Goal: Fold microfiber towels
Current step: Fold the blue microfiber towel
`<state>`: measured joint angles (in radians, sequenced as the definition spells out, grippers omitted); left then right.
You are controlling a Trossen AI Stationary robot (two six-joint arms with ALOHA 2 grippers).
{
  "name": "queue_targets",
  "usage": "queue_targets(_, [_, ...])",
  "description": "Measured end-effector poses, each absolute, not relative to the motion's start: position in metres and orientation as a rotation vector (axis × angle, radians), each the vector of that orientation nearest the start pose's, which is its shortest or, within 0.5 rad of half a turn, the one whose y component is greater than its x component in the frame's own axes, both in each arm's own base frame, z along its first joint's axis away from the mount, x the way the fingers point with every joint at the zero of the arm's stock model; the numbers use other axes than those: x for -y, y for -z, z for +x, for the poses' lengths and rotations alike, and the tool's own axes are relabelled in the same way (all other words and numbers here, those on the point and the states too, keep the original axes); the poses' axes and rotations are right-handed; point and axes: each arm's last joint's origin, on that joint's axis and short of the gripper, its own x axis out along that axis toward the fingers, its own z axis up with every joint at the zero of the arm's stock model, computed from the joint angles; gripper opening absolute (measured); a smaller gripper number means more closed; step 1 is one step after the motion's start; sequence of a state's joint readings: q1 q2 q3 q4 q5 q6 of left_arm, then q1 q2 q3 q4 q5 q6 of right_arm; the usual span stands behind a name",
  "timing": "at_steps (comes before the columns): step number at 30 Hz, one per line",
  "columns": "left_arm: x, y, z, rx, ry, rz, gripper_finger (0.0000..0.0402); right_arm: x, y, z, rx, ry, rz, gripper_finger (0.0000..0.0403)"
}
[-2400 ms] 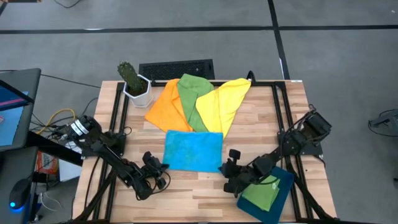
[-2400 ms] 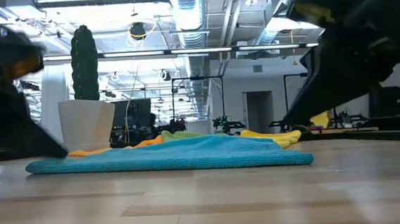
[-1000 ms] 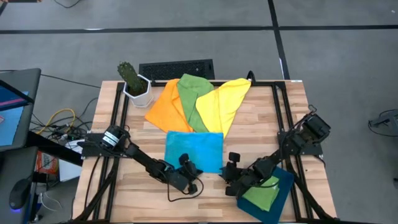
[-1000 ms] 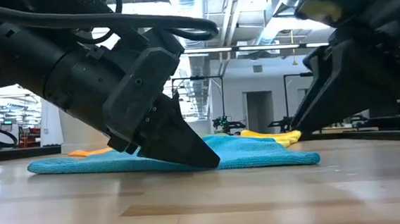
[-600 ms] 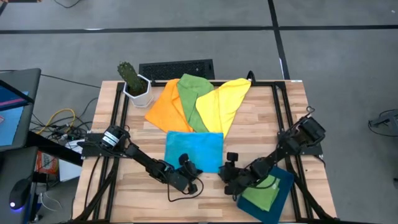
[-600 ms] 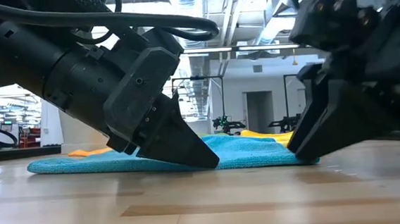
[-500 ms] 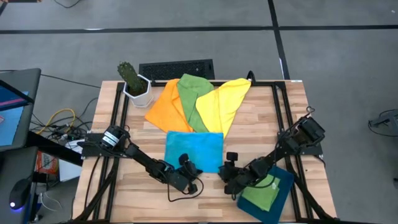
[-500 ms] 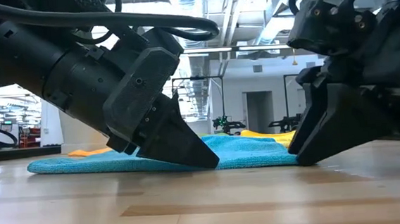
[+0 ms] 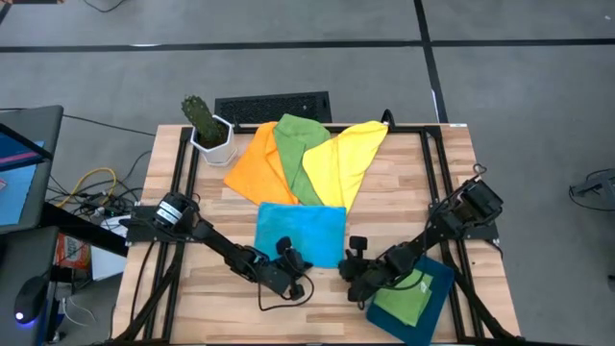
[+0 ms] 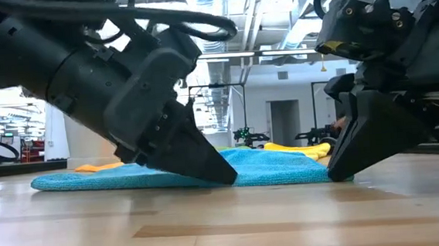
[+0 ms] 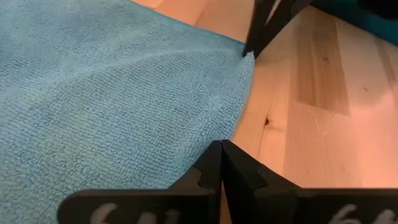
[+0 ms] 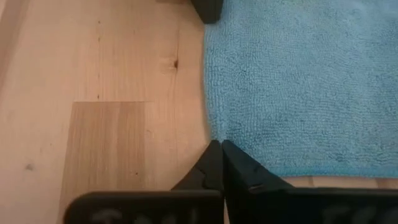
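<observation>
Your right gripper [image 12: 216, 144] has its fingers pressed together, pinching the near right corner of the bright blue square microfiber towel [image 9: 299, 234], tips down on the light wooden slatted table [image 9: 312, 308]. Your left gripper [image 11: 221, 144] is shut on nothing, its tips resting at the same towel's near edge, a little further along towards its left corner. The blue towel lies flat. Fanned out just behind it, you've got the orange towel [image 9: 256, 161], a green towel [image 9: 294, 144] and the yellow towel [image 9: 344, 160]. Just to its right, a second green towel [image 9: 405, 298] lies folded on the dark teal rectangular cloth [image 9: 441, 281].
</observation>
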<state>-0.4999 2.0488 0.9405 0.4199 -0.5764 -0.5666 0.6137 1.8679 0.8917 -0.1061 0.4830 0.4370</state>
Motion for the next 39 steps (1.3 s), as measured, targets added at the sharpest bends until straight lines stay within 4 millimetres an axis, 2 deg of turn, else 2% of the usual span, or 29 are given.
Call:
queue_targets(4, [0.169,-0.117,0.333,-0.524,-0.183,-0.214,0.0,-0.18,-0.109,0.279,-0.943,0.068,-0.191,0.002])
queue_targets(6, [0.171,-0.125,0.327,-0.543,-0.196,-0.18,0.0,-0.182,-0.114,0.282,-0.951,0.055,-0.221,0.0013])
queue_targets(10, [0.173,-0.119,0.321,-0.585,-0.229,-0.143,0.0,-0.184,-0.124,0.291,-0.946,0.044,-0.259,0.0012])
queue_targets(14, [0.173,-0.103,0.322,-0.606,-0.248,-0.147,0.0,-0.182,-0.133,0.302,-0.918,0.035,-0.281,0.0022])
queue_targets(20, [0.175,-0.088,0.324,-0.611,-0.255,-0.188,0.0,-0.177,-0.146,0.317,-0.884,0.01,-0.344,0.0016])
queue_targets(27, [0.177,-0.087,0.324,-0.601,-0.264,-0.188,0.0,-0.162,-0.159,0.339,-0.813,-0.008,-0.397,0.0022])
queue_targets(34, [0.177,-0.087,0.324,-0.603,-0.259,-0.178,0.0,-0.144,-0.165,0.357,-0.744,-0.091,-0.342,0.0017])
queue_targets(39, [0.177,-0.087,0.324,-0.606,-0.257,-0.169,0.0,-0.14,-0.169,0.363,-0.69,-0.128,-0.331,0.0023])
